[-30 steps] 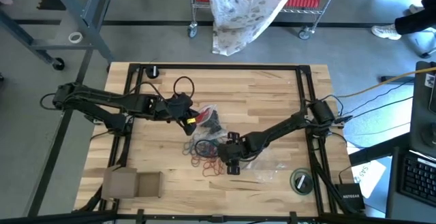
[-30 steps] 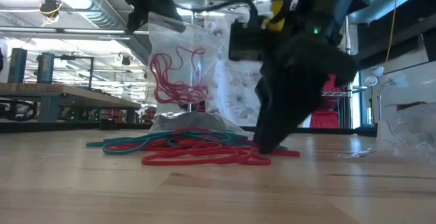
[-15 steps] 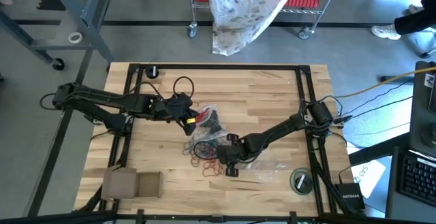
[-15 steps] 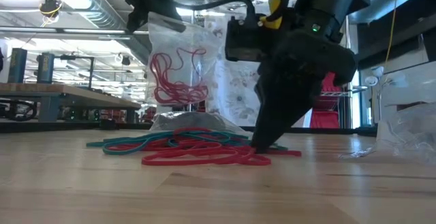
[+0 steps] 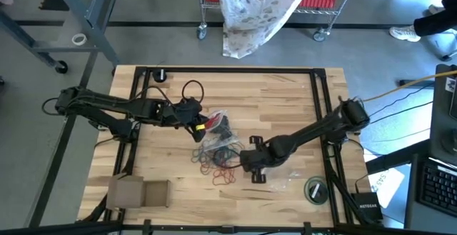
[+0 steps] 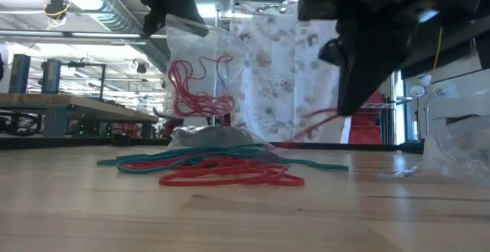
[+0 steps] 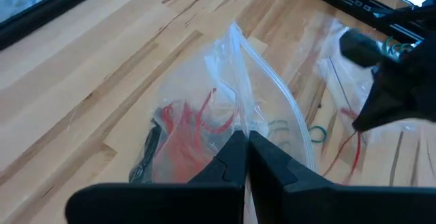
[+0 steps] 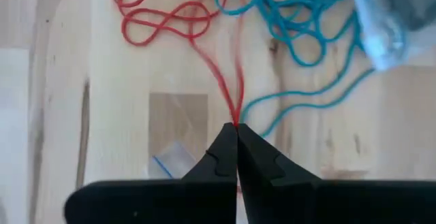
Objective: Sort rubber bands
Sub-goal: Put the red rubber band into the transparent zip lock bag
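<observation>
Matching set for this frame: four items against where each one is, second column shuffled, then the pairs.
1. red band
2. clear bag
3. teal bands
4. tape roll

A. lying in the pile on the table
B. held up by the left end effector
C. pinched by the right end effector
D. near the table's right front corner

Pairs: 1-C, 2-B, 3-A, 4-D

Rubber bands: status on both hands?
Right hand shut on a red band, lifted off the pile. Left hand shut on the clear bag, red bands inside. Nothing in the way.
</observation>
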